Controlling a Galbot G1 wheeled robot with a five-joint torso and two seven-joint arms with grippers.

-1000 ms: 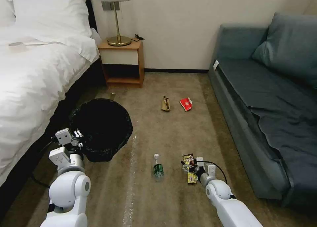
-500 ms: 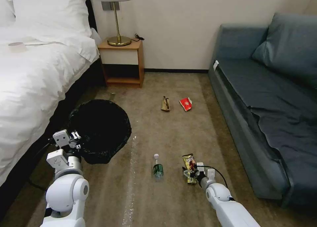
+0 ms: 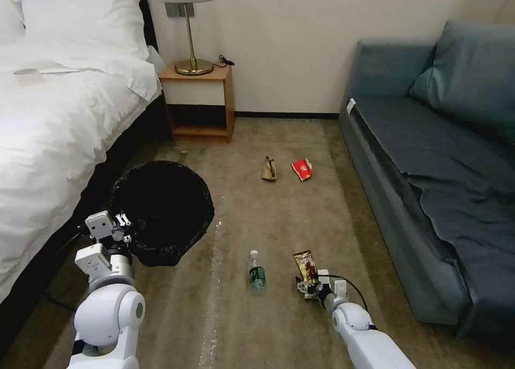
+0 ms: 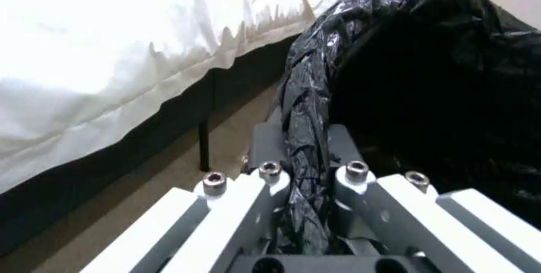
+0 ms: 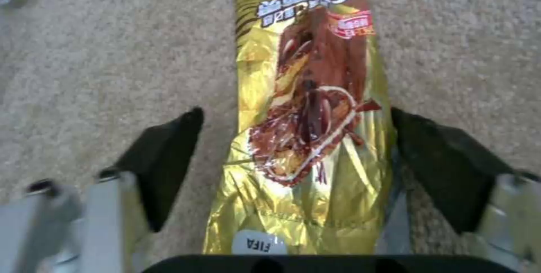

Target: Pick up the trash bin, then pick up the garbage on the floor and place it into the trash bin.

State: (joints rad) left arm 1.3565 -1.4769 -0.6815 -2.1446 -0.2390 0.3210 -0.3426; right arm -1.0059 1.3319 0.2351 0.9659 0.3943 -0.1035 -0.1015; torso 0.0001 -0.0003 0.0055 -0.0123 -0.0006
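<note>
Right gripper (image 3: 309,286) sits low on the carpet in the head view, over the near end of the gold snack wrapper (image 3: 304,265), which lies just right of the clear bottle with the green label (image 3: 257,272). Beyond the bottle, open carpet (image 3: 279,213) runs to the crumpled brown paper (image 3: 269,168) and the red-and-white packet (image 3: 302,168), which lie side by side and apart. The sofa (image 3: 429,160) bounds this strip on the right of the bottle, the bed (image 3: 48,127) on the left, with the nightstand (image 3: 199,101) against the far wall. Left of the bottle, the left gripper (image 3: 124,225) holds the near rim of the trash bin (image 3: 161,211), whose black bag hides the white body; the bin hangs close beside the bed edge.

From the left wrist, the left gripper (image 4: 307,167) is clamped on the crinkled bag folded over the bin rim (image 4: 307,95), one finger inside and one outside, with the bed sheet's hem (image 4: 113,95) near.

From the right wrist, the right gripper (image 5: 296,154) stands wide apart, one dark pad (image 5: 163,159) on each side of the wrapper (image 5: 307,108); the right-hand pad meets the wrapper's edge, the other stands off from it.

Since a second ago the right gripper has come down lower over the wrapper, while the bin has barely shifted.
</note>
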